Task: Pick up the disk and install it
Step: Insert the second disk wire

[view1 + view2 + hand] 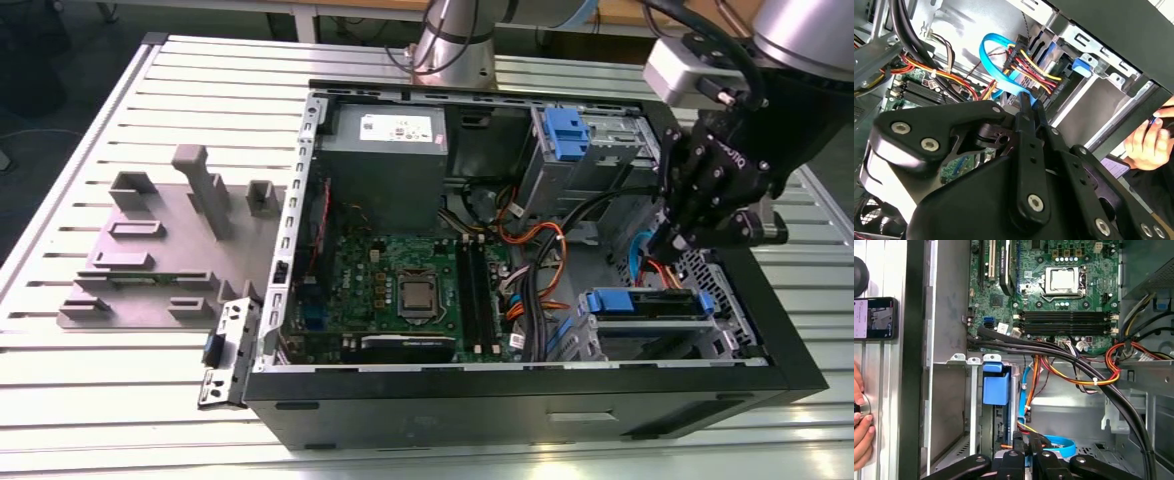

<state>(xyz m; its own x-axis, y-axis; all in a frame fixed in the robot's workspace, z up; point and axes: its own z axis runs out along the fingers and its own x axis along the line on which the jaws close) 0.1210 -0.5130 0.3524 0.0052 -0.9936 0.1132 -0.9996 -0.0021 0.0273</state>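
Inside the computer case, claw pinched on blue cable.

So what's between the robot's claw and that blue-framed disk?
In the exterior view, a blue cable and an orange cable cross between the gripper and the disk.

Slatted metal table; wooden furniture, perhaps, behind.

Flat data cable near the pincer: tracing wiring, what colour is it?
Light blue; the flat data cable shows best in the second wrist view.
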